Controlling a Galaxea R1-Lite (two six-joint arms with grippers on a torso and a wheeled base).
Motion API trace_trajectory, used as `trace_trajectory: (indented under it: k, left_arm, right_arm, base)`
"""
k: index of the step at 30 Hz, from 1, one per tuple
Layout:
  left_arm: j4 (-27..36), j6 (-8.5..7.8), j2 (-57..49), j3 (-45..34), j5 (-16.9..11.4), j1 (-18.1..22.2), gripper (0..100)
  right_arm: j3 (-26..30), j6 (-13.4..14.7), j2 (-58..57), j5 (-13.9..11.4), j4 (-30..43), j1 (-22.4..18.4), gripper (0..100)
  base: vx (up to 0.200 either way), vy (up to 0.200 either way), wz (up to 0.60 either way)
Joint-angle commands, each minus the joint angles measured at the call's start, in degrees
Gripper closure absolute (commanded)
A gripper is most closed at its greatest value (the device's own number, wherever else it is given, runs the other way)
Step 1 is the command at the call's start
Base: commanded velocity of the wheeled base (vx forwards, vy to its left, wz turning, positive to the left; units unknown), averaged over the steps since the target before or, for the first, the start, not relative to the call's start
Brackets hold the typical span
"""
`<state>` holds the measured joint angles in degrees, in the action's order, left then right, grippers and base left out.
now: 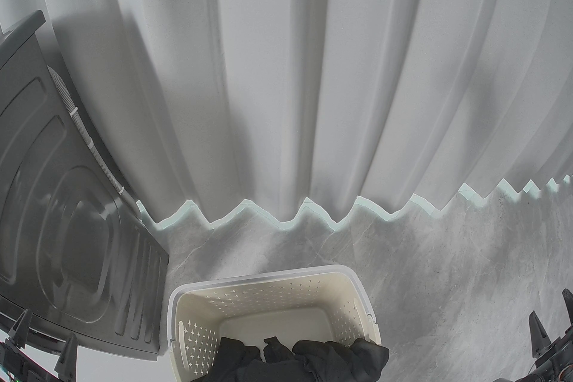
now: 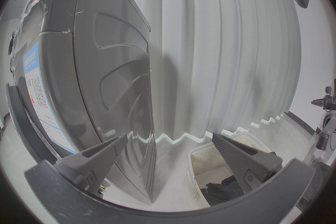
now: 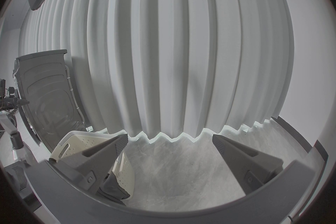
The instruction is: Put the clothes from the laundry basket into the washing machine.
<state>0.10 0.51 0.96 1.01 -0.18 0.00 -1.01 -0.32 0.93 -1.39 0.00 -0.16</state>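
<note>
A cream laundry basket [image 1: 262,280] stands on the floor at the bottom centre of the head view. Black clothes [image 1: 298,362] are heaped in its near end, one fold hanging over the rim. The grey washing machine [image 1: 65,222] stands to the left with its side panel facing me. My left gripper [image 1: 45,341] is low at the left, open and empty, in front of the machine [image 2: 105,77] with the basket [image 2: 206,161] and clothes [image 2: 220,188] beside it. My right gripper [image 1: 550,311] is low at the right, open and empty, with the basket [image 3: 80,140] off to its side.
A white pleated curtain [image 1: 298,73] hangs across the whole back, ending just above the grey marbled floor [image 1: 465,282]. A corrugated hose [image 1: 89,144] runs down the machine's back edge. Open floor lies right of the basket.
</note>
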Motion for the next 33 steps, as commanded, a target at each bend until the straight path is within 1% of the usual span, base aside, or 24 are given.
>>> trace_trajectory:
  k: [1, 3, 33]
  left_arm:
    - [0.0, 0.1, -0.9, -0.9, 0.0, 0.0, 0]
    - [0.0, 0.19, -0.9, -0.9, 0.0, 0.0, 0]
    - [0.0, 0.19, -0.9, -0.9, 0.0, 0.0, 0]
  right_arm:
    - [1.0, 0.0, -0.7, 0.0, 0.0, 0.0, 0]
    - [1.0, 0.0, -0.7, 0.0, 0.0, 0.0, 0]
    - [1.0, 0.0, -0.7, 0.0, 0.0, 0.1, 0]
  base:
    - [0.2, 0.0, 0.0]
    - [0.2, 0.0, 0.0]
    - [0.0, 0.0, 0.0]
